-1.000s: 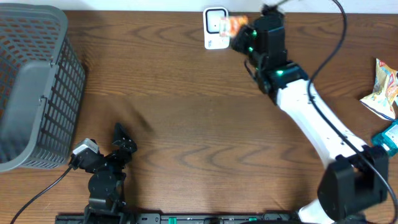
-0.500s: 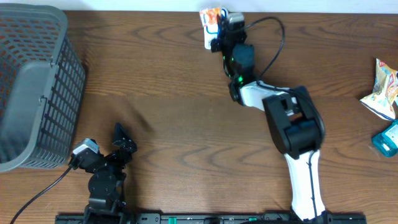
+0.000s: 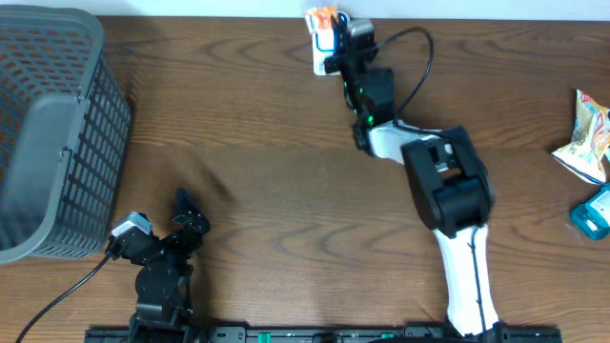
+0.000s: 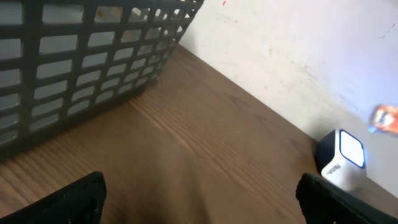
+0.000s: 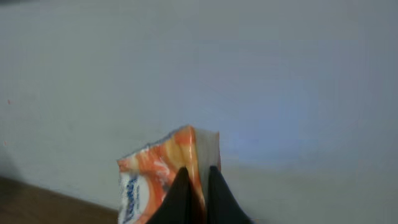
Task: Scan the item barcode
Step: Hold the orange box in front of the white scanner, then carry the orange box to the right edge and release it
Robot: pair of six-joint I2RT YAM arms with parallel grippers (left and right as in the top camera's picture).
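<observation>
The right gripper (image 5: 199,185) was clenched on the snack packet (image 5: 155,177), its two dark fingertips (image 5: 180,193) pinching the packet near one side, so the packet stood up between them. From overhead I saw that arm stretched to the far edge of the table (image 3: 267,191), holding the packet just over the white scanner (image 4: 343,155), which sat upright there with its window lit. The left gripper (image 4: 199,190) lay near my side of the table, released, jaws spread wide and holding nothing.

The grey mesh basket (image 3: 110,124) stood at the left edge; I could not tell what was inside it.

The packet was orange and white with blue lettering, crinkled along its sealed edge. I could not make out a barcode on it. A second pouch (image 3: 583,133) and a teal item (image 3: 593,211) lay at the far right.
</observation>
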